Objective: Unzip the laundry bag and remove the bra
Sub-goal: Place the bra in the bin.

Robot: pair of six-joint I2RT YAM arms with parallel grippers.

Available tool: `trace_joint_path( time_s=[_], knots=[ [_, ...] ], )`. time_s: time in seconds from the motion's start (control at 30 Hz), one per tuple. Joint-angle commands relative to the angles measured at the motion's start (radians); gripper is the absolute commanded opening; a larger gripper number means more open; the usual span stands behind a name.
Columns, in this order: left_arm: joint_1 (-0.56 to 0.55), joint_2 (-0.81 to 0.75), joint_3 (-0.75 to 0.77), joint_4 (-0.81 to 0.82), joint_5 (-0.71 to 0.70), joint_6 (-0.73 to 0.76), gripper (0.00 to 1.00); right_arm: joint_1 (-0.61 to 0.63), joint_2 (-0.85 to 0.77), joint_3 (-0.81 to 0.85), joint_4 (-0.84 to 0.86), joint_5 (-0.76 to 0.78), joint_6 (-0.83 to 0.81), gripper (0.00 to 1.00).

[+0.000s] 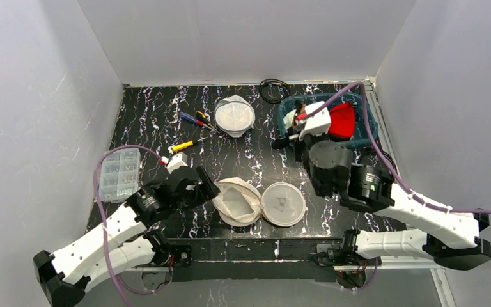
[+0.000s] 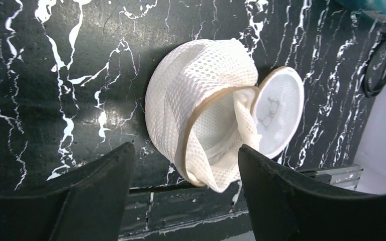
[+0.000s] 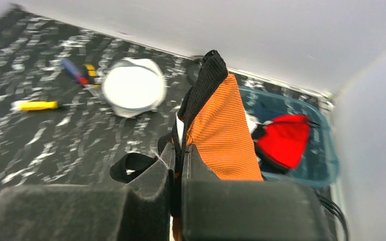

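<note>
Well, the right gripper point(image 3: 178, 150) clamps the orange bra point(image 3: 221, 130); its dangling strap point(image 3: 125, 168) might snag the upper-right basket point(image 3: 326, 155); the left gripper point(image 2: 186, 153) gapes empty.

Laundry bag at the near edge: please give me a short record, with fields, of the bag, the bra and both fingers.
laundry bag: unzipped, lying open at the near edge, round flap folded out beside it
bra: orange, out of the bag, held up near the blue basket
left fingers: open, facing the bag, holding nothing
right fingers: shut on the bra
</note>
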Motion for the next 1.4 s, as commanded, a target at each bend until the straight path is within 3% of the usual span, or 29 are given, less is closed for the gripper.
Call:
trace_joint_path(
  time_s=[0.0, 0.2, 0.4, 0.5, 0.8, 1.17, 1.37],
  knots=[
    [0.001, -0.075, 0.084, -0.166, -0.047, 0.043, 0.74, -0.175, 0.044, 0.077, -0.031, 0.048, -0.007, 0.01],
    [0.001, -0.152, 0.131, -0.264, -0.094, 0.095, 0.75, -0.429, 0.210, 0.107, 0.006, -0.127, 0.057, 0.01],
    [0.001, -0.255, 0.079, -0.304, -0.140, 0.078, 0.74, -0.697, 0.237, 0.073, 0.079, -0.307, 0.190, 0.01],
    [0.001, -0.316, 0.053, -0.314, -0.196, 0.066, 0.73, -0.811, 0.223, 0.044, 0.100, -0.326, 0.219, 0.01],
    [0.002, -0.440, -0.036, -0.278, -0.266, 0.008, 0.81, -0.916, 0.163, -0.051, 0.189, -0.243, 0.225, 0.01],
    [0.001, -0.401, -0.098, -0.143, -0.138, 0.035, 0.82, -1.054, 0.264, -0.010, 0.220, -0.422, 0.365, 0.01],
    [0.001, -0.368, -0.113, -0.063, -0.078, 0.148, 0.82, -1.056, 0.255, -0.035, 0.250, -0.448, 0.327, 0.01]
  ],
)
